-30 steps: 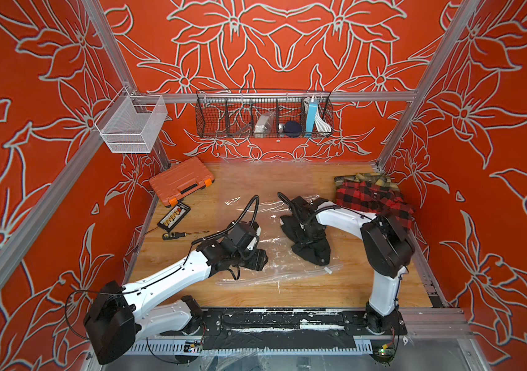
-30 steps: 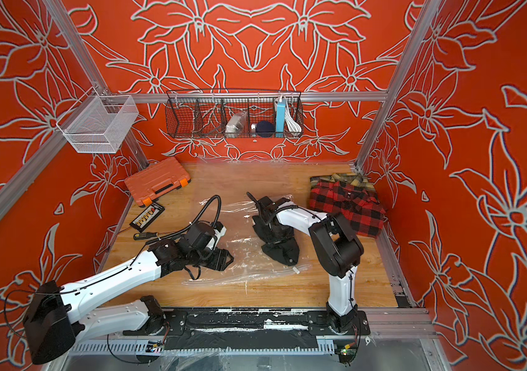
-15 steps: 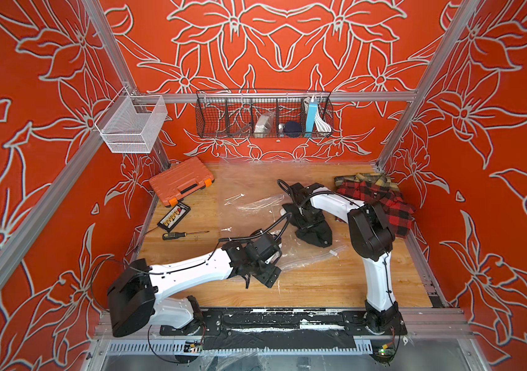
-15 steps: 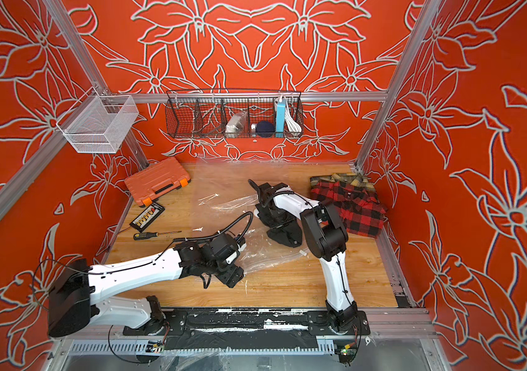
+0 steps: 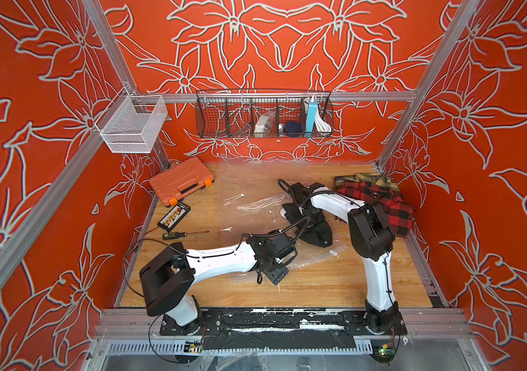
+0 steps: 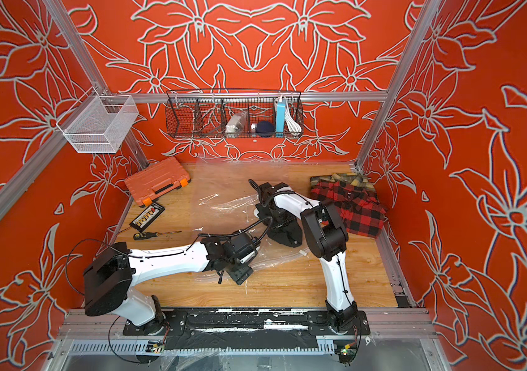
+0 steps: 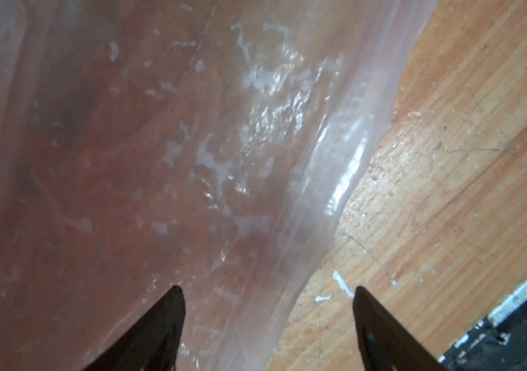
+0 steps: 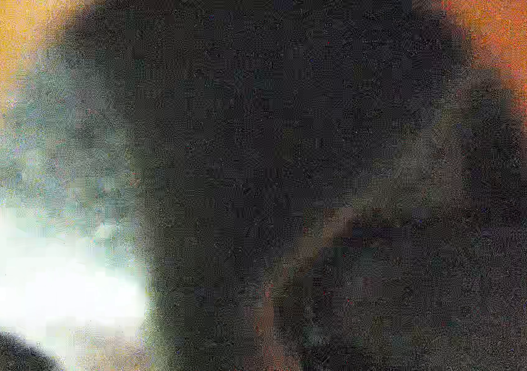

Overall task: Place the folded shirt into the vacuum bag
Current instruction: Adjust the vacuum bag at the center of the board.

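Near table [image 5: 326, 289] centre, the bag [image 5: 249, 205] is lying flat, its clear crinkly film catching glare and its zip edge [image 7: 336, 167] facing 5 o'clock. Left gripper [image 7: 267, 289] is hovering over that ribbed edge with fingers spread wide, likely lining up to lift the mouth. Toward 2 o'clock from it, the right gripper [image 5: 308, 221] is reaching down into the black shirt [image 5: 318, 233], a soft folded slab over the bag. Whether its fingers are clamping cloth, I cannot tell. Plaid shirts [image 5: 381, 205] are sitting at 3 o'clock.
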